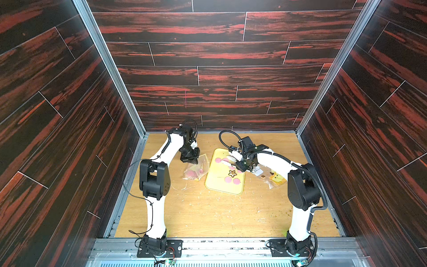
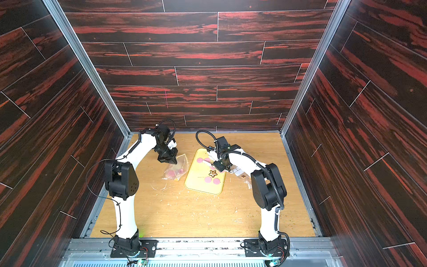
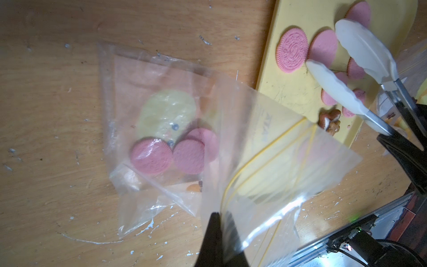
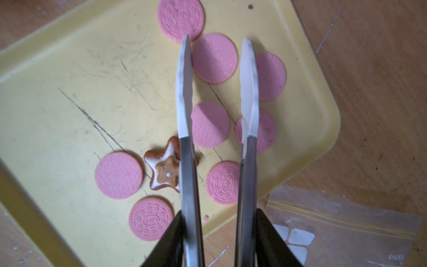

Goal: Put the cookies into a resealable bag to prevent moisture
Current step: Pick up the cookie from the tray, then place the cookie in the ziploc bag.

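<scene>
Lying flat in one layer on a yellow tray (image 4: 69,92): eight pink round cookies (image 4: 210,124) and one brown star (image 4: 166,171) with white icing. The star sits between two pink ones near the tray's middle.

Bagged cookies (image 3: 151,157): at least three pink ones, overlapping, inside a clear bag (image 3: 161,92) along with a pale yellow piece (image 3: 168,113). The bag's bottom rests on the bench (image 1: 208,215) just beside the tray, on the left arm's side.

Left claw (image 3: 221,233): pressed together, pinching the bag's edge near its yellow-striped mouth and holding that end raised off the bench.

Right claw (image 4: 219,231): clamped on steel tongs (image 4: 184,92) with white tips. The tips stand apart and empty above the tray, and pink cookies show between them.

Second bag (image 4: 346,231): clear with a yellow strip, printed with white squares (image 4: 300,235). It lies on the bench just beside the tray's right side, under the right arm.

Bench: pale wood, scattered with white flecks and crumbs.
</scene>
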You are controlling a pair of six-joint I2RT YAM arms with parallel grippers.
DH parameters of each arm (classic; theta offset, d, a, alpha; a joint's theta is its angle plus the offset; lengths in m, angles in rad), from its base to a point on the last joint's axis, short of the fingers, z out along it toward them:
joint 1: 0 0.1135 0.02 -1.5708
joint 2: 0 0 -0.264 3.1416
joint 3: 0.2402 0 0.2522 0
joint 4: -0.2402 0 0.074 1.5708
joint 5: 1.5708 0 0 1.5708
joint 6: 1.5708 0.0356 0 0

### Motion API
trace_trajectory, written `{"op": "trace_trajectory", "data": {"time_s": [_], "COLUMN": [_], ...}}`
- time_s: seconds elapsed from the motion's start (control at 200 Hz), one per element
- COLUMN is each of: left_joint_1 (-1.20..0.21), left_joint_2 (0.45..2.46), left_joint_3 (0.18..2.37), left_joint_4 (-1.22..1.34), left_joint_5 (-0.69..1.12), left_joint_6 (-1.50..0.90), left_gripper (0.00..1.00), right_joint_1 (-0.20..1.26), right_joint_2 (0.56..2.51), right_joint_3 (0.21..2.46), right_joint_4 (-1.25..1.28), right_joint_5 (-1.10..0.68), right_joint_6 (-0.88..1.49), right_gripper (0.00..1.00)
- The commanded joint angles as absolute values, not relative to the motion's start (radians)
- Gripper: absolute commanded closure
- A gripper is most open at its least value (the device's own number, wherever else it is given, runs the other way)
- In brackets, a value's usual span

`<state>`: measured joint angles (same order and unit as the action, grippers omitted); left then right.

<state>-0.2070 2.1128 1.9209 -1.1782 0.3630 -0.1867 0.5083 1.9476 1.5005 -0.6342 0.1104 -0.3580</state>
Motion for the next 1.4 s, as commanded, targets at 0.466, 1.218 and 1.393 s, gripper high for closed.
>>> {"op": "trace_trajectory", "data": {"time_s": [0.466, 1.218, 1.393], "left_joint_1": [-0.202, -0.201, -0.202], "left_joint_2": [2.114, 2.115, 2.121], "left_joint_3": [1.962, 1.967, 1.975], "left_joint_4": [-1.208, -1.223, -1.220], "left_joint_5": [0.358, 0.364, 0.368], "left_joint_6": [-0.172, -0.166, -0.167], "left_gripper": [1.00, 1.00, 1.00], "right_joint_1": [0.510, 0.665, 0.660], "right_joint_2": [1.707, 1.750, 1.674], "right_joint_3": [1.443, 1.545, 1.496], "right_joint_4": [-0.635, -0.575, -0.563], "right_joint_5": [0.030, -0.171, -0.216], "right_joint_6": [-0.331, -0.302, -0.295], "right_gripper": [0.56, 0.52, 0.46]}}
